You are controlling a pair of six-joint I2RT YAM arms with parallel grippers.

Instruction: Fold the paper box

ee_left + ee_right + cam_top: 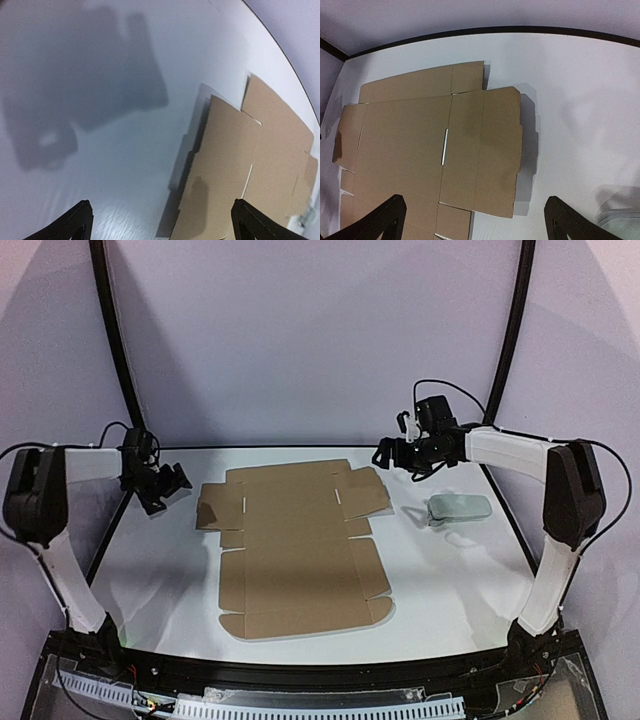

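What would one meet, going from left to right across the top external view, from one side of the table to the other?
left gripper → paper box → pale grey-green case. The right gripper is left out: it overlaps the box's right edge and the case in this order.

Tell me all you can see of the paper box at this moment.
The paper box is a plain brown cardboard die-cut sheet, unfolded, lying flat in the middle of the white table. Score lines, narrow slits and small flaps mark its edges. The far side flaps look slightly lifted, casting shadows. Only the table touches it; the left gripper and right gripper, both open, hang clear of it.
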